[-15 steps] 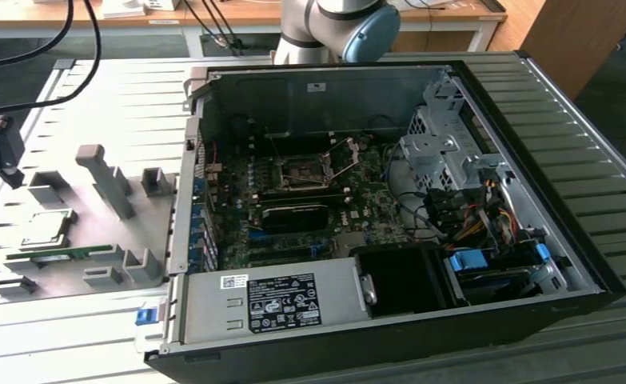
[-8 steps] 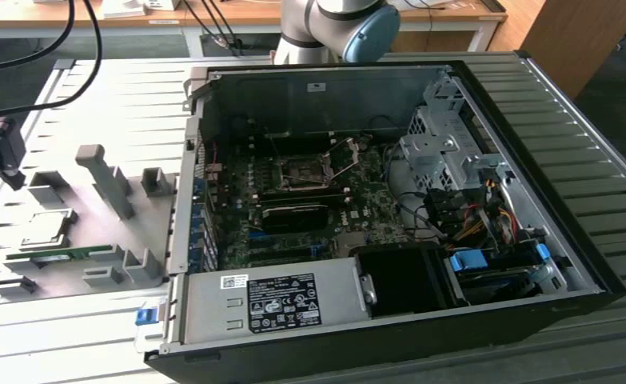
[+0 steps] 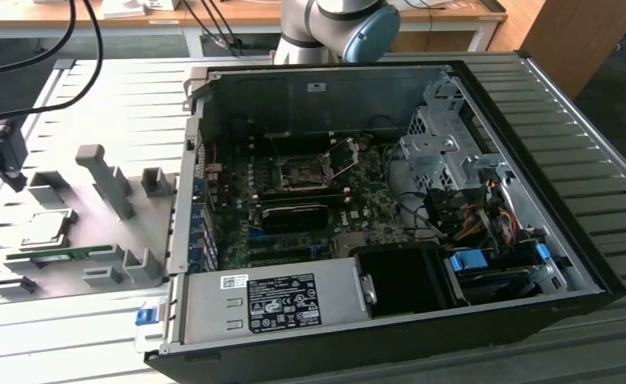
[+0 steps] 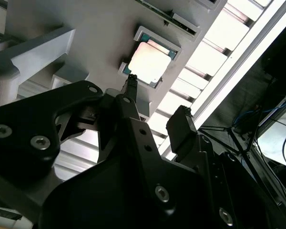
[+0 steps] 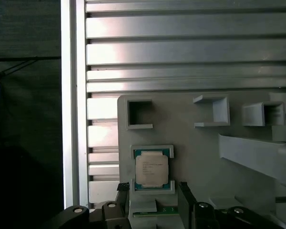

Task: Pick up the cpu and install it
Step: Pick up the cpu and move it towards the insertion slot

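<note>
The cpu (image 3: 46, 228), a small square chip with a silvery top, lies flat in a pocket of the grey fixture plate (image 3: 110, 240) at the exterior view's left. It also shows in both wrist views (image 4: 150, 62) (image 5: 151, 171). My gripper (image 3: 12, 178) hangs above the plate, a little off to the side of the chip and apart from it. Its black fingers (image 5: 123, 192) stand open with nothing held between them (image 5: 154, 193) (image 4: 155, 102). The square socket (image 3: 300, 172) sits on the motherboard inside the open computer case (image 3: 568, 240).
A green memory stick (image 3: 57, 254) lies in a slot just beside the cpu pocket. Upright grey holders (image 3: 105, 180) rise from the fixture plate. The ribbed metal table (image 3: 99, 88) ends close by at the exterior view's left. A power supply (image 3: 281, 300) fills the case's near corner.
</note>
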Action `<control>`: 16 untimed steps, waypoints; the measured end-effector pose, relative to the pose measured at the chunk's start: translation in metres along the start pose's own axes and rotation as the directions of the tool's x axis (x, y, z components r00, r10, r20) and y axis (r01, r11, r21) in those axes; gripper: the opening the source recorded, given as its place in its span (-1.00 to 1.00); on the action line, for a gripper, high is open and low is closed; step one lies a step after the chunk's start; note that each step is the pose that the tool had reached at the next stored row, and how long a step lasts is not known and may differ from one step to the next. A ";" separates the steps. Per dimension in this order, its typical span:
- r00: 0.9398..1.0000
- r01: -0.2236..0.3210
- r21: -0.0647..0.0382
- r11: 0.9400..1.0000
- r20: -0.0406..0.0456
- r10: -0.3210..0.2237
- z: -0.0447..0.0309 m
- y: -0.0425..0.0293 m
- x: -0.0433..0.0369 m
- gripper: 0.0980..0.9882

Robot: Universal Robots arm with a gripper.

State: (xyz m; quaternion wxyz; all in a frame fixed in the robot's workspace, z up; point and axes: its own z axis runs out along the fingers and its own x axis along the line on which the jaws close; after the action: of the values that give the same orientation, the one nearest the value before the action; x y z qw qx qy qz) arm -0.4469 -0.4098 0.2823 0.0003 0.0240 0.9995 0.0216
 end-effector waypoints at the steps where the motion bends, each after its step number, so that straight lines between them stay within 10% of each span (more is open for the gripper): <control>1: 1.000 0.000 0.000 1.000 0.000 0.000 0.0015 -0.0005 0.0000 -0.03; 16: 1.000 0.005 0.000 1.000 -0.022 -0.005 0.0278 -0.0036 -0.0010 -0.03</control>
State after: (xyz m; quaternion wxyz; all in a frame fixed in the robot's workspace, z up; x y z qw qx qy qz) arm -0.4461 -0.4123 0.2544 -0.0106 0.0215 0.9995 0.0217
